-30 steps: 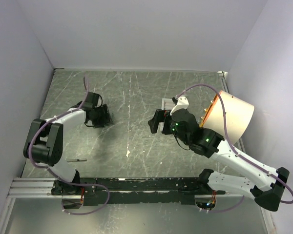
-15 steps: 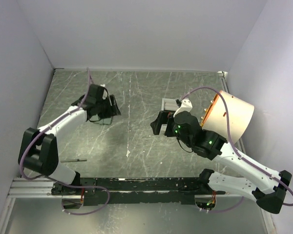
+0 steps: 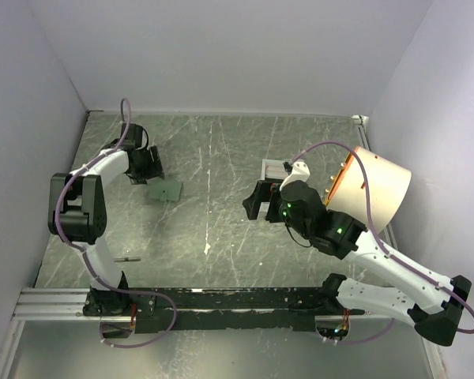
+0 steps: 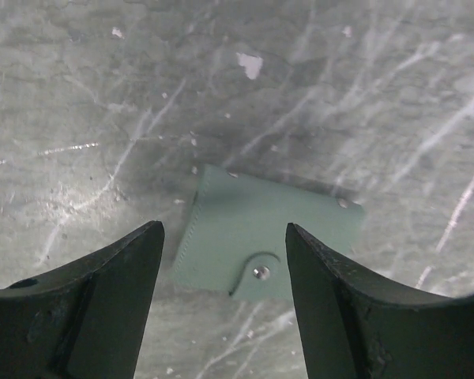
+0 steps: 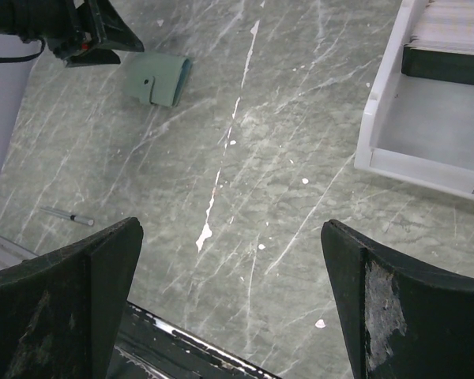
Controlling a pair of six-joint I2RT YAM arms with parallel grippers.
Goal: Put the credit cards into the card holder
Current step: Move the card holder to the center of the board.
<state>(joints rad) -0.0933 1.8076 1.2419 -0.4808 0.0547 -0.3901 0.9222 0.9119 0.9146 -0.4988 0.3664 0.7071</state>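
The card holder [image 3: 164,191] is a sage-green folded wallet lying flat on the table at the left. In the left wrist view it [image 4: 265,241] lies below and just beyond my fingertips, snap button towards me. My left gripper [image 3: 146,166] is open and empty, hovering just behind and left of it; the left wrist view shows the gripper [image 4: 223,230] with jaws wide apart. My right gripper [image 3: 253,201] is open and empty over the table's middle, also in its own view [image 5: 233,230]. A dark flat thing [image 5: 446,63], perhaps cards, lies in the white tray [image 5: 426,170].
The white tray [image 3: 272,167] stands behind my right gripper. A large cream cylinder with an orange rim [image 3: 373,188] stands at the right. A thin pen-like stick [image 3: 120,259] lies near the front left, also in the right wrist view [image 5: 67,215]. Walls close the table.
My left gripper, which was over the wallet, has drawn back towards the far left, and the wallet now lies uncovered on the table. My right arm has barely moved.
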